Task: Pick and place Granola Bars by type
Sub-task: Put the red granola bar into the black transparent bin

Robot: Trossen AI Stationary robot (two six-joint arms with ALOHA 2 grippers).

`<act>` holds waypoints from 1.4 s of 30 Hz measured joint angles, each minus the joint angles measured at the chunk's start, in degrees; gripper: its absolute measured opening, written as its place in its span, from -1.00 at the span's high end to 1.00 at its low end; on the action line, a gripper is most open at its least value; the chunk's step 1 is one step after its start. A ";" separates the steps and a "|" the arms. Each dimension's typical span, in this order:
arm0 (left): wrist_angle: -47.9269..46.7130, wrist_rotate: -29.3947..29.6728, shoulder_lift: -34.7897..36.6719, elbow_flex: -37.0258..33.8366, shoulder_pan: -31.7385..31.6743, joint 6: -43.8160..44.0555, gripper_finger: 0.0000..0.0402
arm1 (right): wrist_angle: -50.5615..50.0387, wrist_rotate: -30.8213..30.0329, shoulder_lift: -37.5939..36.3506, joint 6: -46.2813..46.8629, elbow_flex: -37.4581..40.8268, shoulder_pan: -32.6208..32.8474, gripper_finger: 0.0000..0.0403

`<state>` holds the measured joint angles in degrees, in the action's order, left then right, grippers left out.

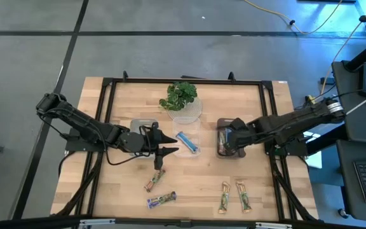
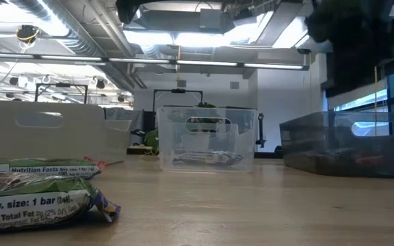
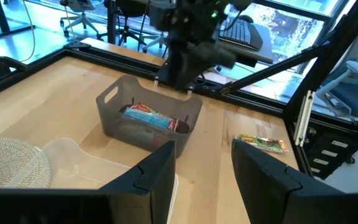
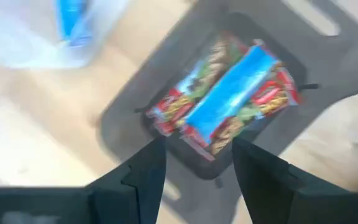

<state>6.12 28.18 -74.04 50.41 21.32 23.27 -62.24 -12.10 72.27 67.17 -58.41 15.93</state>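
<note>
My left gripper (image 1: 168, 151) (image 3: 204, 163) is open and empty, above the table between the white bin (image 1: 142, 127) and the clear bin (image 1: 187, 141). My right gripper (image 1: 229, 137) (image 4: 197, 155) is open and empty, hovering over the dark bin (image 4: 328, 56). In that bin red-green bars (image 4: 169, 106) lie flat with a blue bar (image 4: 229, 93) on top of them. Another blue bar (image 1: 187, 142) lies in the clear bin. Four bars rest flat on the near table: two (image 1: 152, 183) (image 1: 161, 200) on the left and two green-brown ones (image 1: 224, 196) (image 1: 243, 196) on the right.
A potted plant (image 1: 180, 97) stands at the far middle behind the clear bin. A black frame (image 1: 107, 102) runs around the tabletop. In the low view the two left bars (image 2: 33, 198) lie close to the camera. Bare wood (image 1: 196, 184) lies between the two pairs of bars.
</note>
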 joint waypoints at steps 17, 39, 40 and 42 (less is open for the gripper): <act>-0.01 -11.89 0.00 -0.01 0.07 0.11 0.24 | 1.51 0.13 -1.81 -1.69 0.00 4.87 0.08; -0.06 -14.60 0.00 -0.02 0.07 1.05 -0.21 | 1.70 -3.35 -1.81 -7.40 0.00 4.82 0.08; -0.06 -14.66 0.00 -0.01 0.07 1.11 -0.26 | 1.71 -3.36 -1.81 -7.66 0.00 4.82 0.08; -0.03 -14.85 0.00 -0.02 0.07 1.87 -0.33 | 1.71 -3.36 -1.81 -7.86 0.00 4.82 0.08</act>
<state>6.09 13.33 -74.04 50.40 21.39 25.13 -60.53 -15.46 70.46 59.31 -58.41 20.75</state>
